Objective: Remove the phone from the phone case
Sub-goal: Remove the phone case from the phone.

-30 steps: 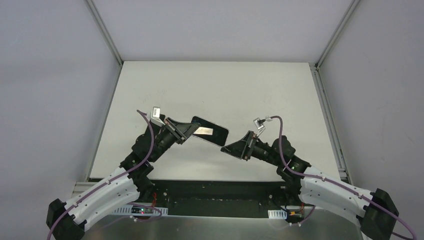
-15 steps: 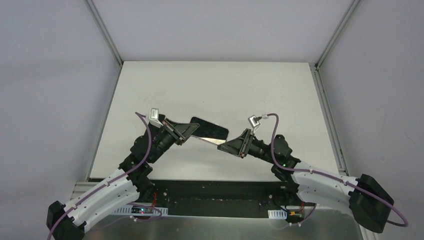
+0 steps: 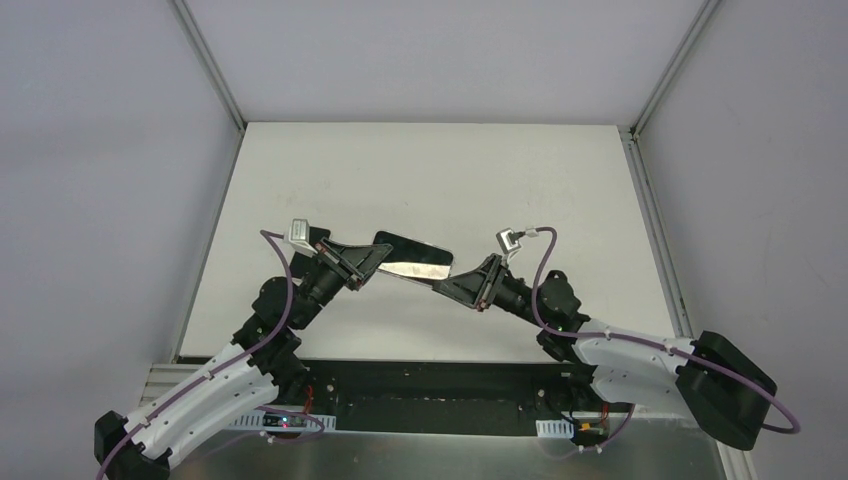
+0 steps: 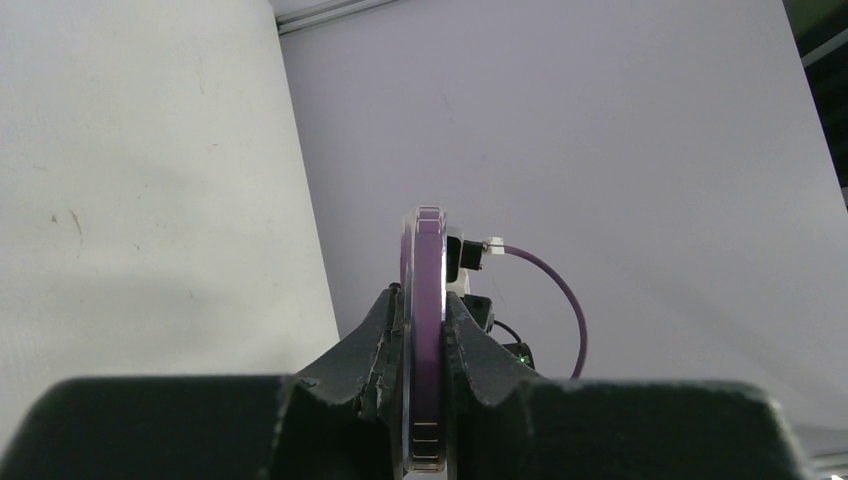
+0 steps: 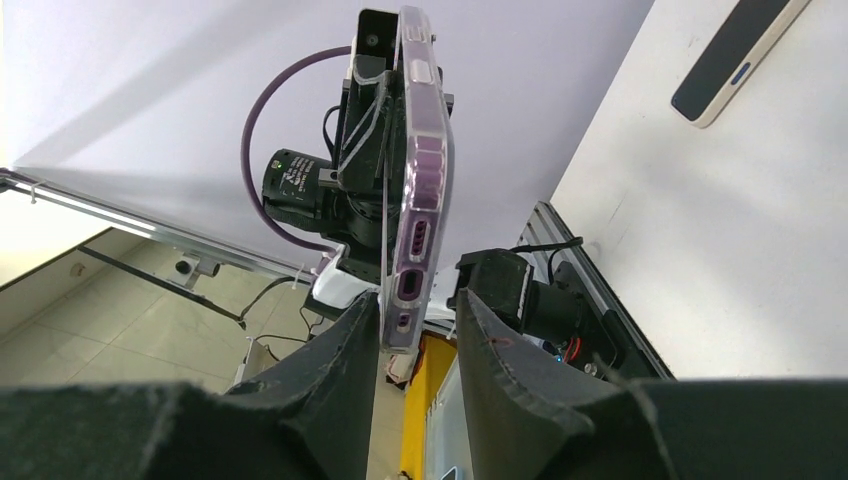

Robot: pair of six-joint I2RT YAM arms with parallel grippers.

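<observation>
A purple phone [image 3: 412,258] in a clear phone case [image 5: 420,170] hangs above the table, its dark screen facing up. My left gripper [image 3: 372,258] is shut on its left end, and both pads press the phone's front and back faces. From the right, my right gripper [image 3: 445,288] straddles the other end. In the right wrist view the case's bottom end, with its port, sits between the fingers of that gripper [image 5: 418,310]. The left finger [image 5: 365,330] touches the case. A gap remains at the right finger [image 5: 480,330], so these jaws stand open.
The white table [image 3: 440,170] is walled by lilac panels on three sides, with metal rails along its left and right edges. A dark slab with a cream edge [image 5: 735,55] lies on the white surface in the right wrist view.
My right gripper has moved left up to the phone's right end, and its jaws have narrowed around it. The left gripper has shifted the phone slightly left.
</observation>
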